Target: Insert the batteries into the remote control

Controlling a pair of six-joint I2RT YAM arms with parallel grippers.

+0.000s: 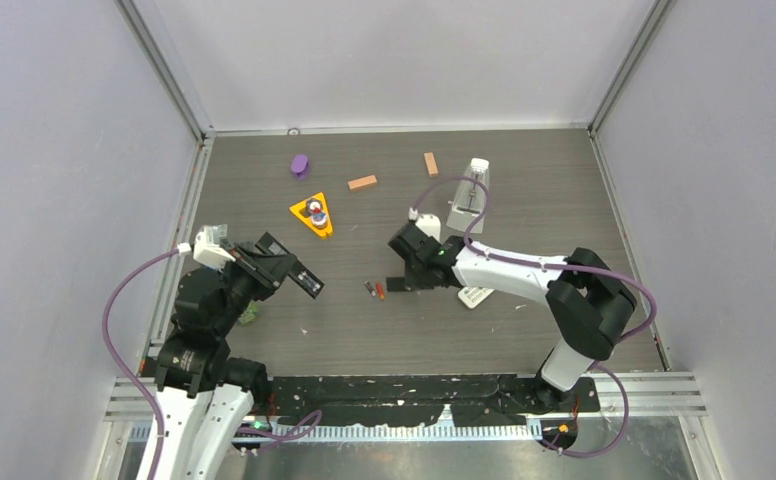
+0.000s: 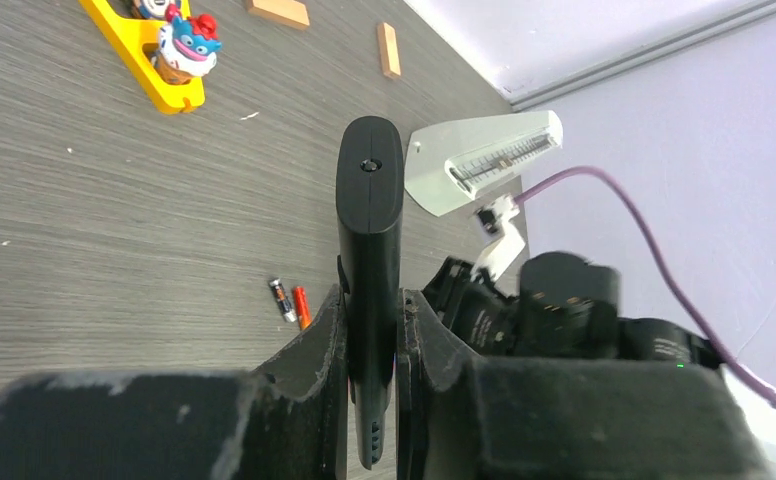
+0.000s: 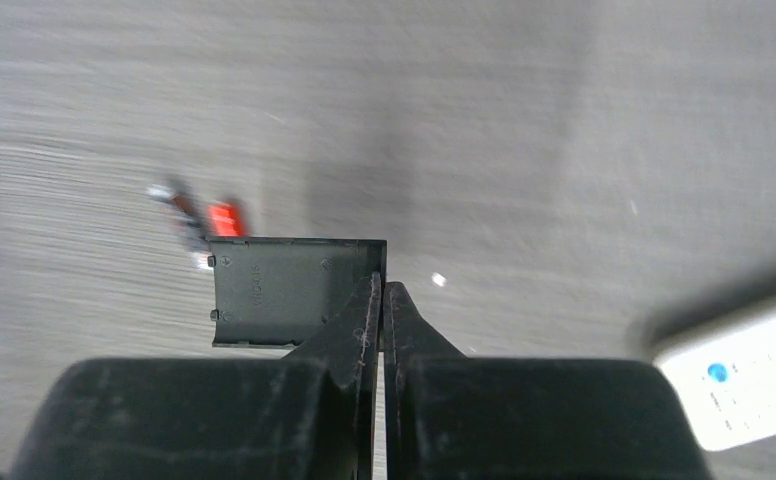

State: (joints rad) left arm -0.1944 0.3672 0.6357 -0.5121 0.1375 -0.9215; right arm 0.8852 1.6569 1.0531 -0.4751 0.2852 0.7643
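My left hand [image 2: 373,325] clamped on the black remote [image 2: 369,200], my right hand [image 3: 381,300] pinching a dark cover plate [image 3: 269,292], two batteries [image 2: 282,299] lying on the table [image 1: 524,180] between them.

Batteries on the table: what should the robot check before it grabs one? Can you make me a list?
1. Remote held: ok, the left fingers clamp it on its edge.
2. Batteries in sight: ok, the dark battery and the red battery lie side by side on the table.
3. Right fingers free: not ok, they pinch a flat dark cover.
4. Remote's battery slot facing up: cannot tell.
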